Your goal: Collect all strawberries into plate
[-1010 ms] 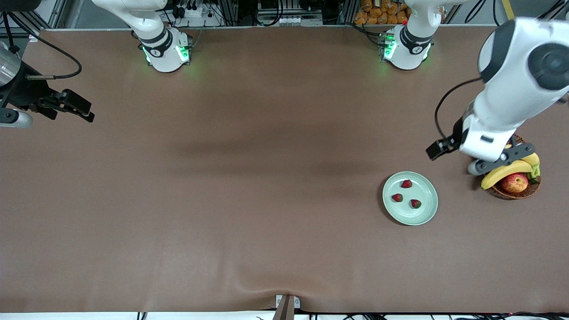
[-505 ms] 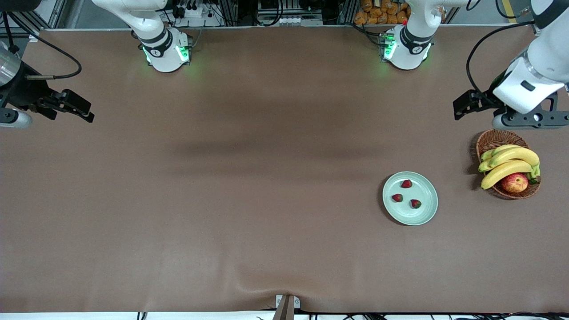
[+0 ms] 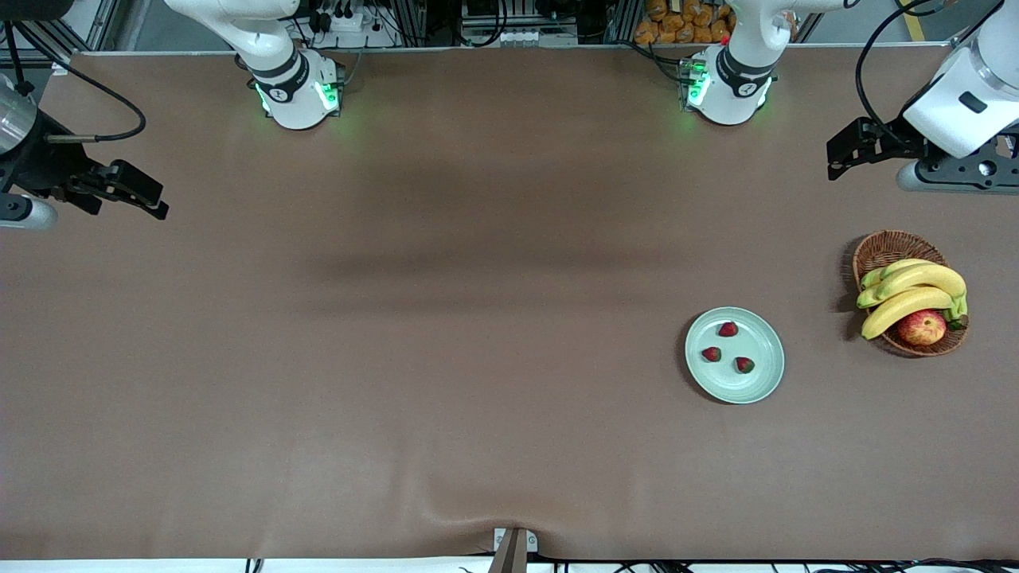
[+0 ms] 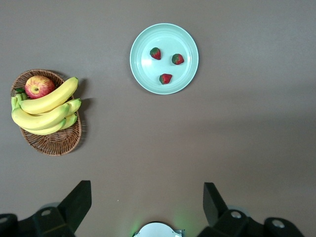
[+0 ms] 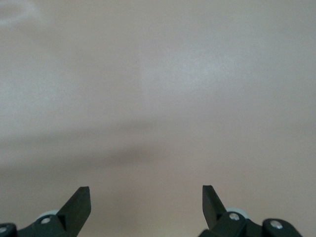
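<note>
The plate (image 3: 734,355) lies on the brown counter (image 3: 446,318) toward the left arm's end, and all three strawberries (image 3: 728,329) sit inside it, each apart from the others: one farther from the front camera, one (image 3: 711,354) toward the right arm's end, and one (image 3: 744,364) nearest the front camera. The left wrist view shows the same plate (image 4: 164,58) with the three strawberries (image 4: 166,78) in it, none touching the rim.

Closer still to the left arm's end stands a brown wicker basket (image 3: 910,293), well apart from the plate. It holds a bunch of yellow bananas (image 3: 911,291) lying across it and a red-yellow apple (image 3: 922,327) at the side nearer the front camera, touching the bananas.

The right claw (image 3: 127,191) hangs over the right arm's end of the counter, released and holding nothing; the right wrist view shows its fingers (image 5: 76,207) spread over bare counter. This arm waits.

The left claw (image 3: 856,147) is up in the air over the counter's edge at the left arm's end, over a spot farther from the front camera than the basket. It is released and empty, with its fingers (image 4: 79,202) spread wide in the left wrist view.
</note>
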You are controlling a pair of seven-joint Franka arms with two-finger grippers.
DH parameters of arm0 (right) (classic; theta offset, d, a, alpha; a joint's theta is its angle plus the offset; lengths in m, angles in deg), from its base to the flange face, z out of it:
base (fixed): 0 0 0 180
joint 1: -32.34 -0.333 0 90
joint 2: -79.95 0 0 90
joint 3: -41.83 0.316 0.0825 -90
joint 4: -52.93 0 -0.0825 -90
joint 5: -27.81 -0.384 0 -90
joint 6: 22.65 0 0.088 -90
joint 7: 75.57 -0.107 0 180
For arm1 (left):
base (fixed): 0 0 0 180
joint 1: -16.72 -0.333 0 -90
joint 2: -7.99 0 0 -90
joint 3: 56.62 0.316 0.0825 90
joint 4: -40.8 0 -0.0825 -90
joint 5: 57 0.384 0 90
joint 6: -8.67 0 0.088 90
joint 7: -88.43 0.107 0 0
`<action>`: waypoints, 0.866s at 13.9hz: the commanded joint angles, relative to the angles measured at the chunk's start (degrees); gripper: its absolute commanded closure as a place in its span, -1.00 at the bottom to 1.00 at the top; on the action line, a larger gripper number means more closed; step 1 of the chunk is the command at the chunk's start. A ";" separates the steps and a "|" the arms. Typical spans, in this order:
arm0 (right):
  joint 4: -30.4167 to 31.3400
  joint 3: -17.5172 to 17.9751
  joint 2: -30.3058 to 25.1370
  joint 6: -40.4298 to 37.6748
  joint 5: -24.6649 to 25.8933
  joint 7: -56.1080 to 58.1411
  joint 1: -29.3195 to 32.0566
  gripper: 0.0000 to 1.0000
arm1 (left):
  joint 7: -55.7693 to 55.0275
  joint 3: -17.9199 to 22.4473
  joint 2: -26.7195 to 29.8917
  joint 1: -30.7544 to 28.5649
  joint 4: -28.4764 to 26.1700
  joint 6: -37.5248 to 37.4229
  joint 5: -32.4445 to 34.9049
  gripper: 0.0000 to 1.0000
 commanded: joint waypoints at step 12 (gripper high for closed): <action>0.17 0.86 -1.06 -0.54 0.46 -0.75 0.91 -1.00 | 1.63 0.49 -0.19 -0.52 0.79 -1.14 -0.98 -1.00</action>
